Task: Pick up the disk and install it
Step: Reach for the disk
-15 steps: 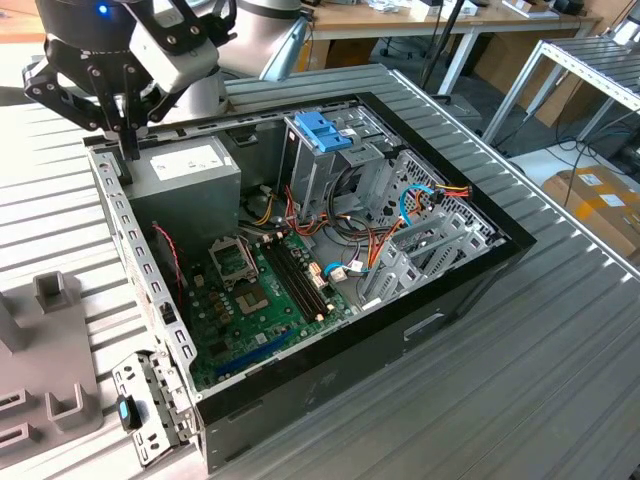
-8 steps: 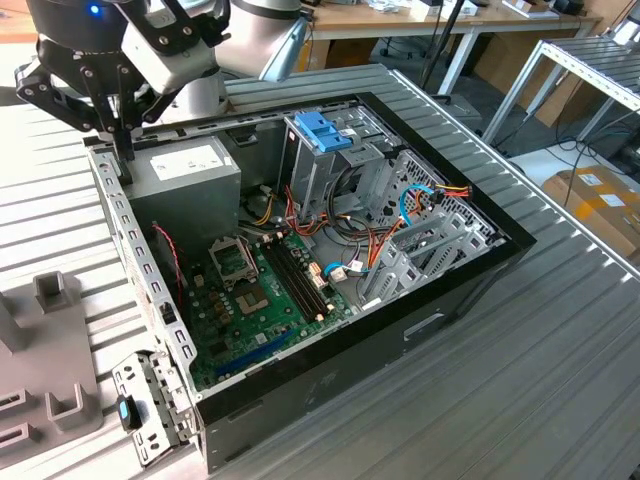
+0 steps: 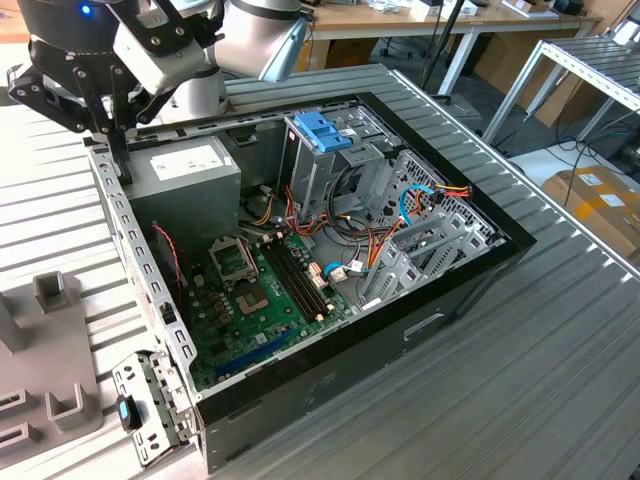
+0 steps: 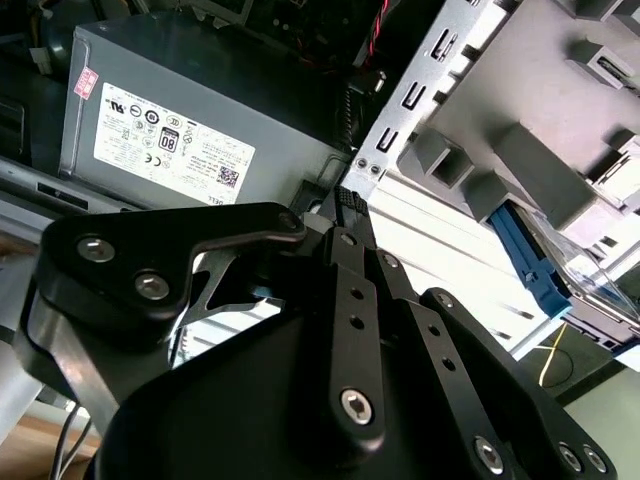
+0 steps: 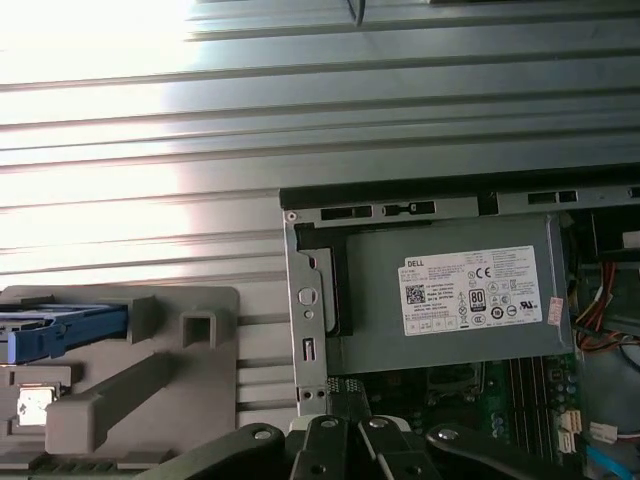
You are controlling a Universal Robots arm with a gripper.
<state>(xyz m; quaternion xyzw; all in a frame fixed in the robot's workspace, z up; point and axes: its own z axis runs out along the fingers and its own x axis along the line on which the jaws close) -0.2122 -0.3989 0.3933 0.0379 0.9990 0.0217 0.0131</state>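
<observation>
Exterior view: an open computer case (image 3: 400, 330) lies on a ribbed metal counter (image 3: 520, 400). The arm's gripper (image 3: 123, 170) hangs over the case's rim at the exterior view's left, just beside the grey power-supply box (image 3: 185, 180). Inside the case are a green motherboard (image 3: 250, 290) and a metal drive cage topped by a blue plastic handle (image 3: 325, 130), well apart from the gripper. A grey moulded fixture (image 3: 50, 350) rests on the counter outside the case, at the exterior view's lower left. In the first wrist view the disk (image 5: 60, 330) sits in that fixture (image 5: 150, 380), its blue side rail showing, outside the case wall and apart from the gripper (image 5: 345, 395). The second wrist view shows the disk (image 4: 525, 250) seated in a slot of the fixture (image 4: 540, 110), with a silver-grey face beside the blue rail. Nothing touches the disk. In both wrist views the jaws stand closed together, with nothing between them. The gripper (image 4: 350, 200) is nearest the perforated metal edge of the case, next to the power-supply box (image 4: 190, 120) with its white sticker.
</observation>
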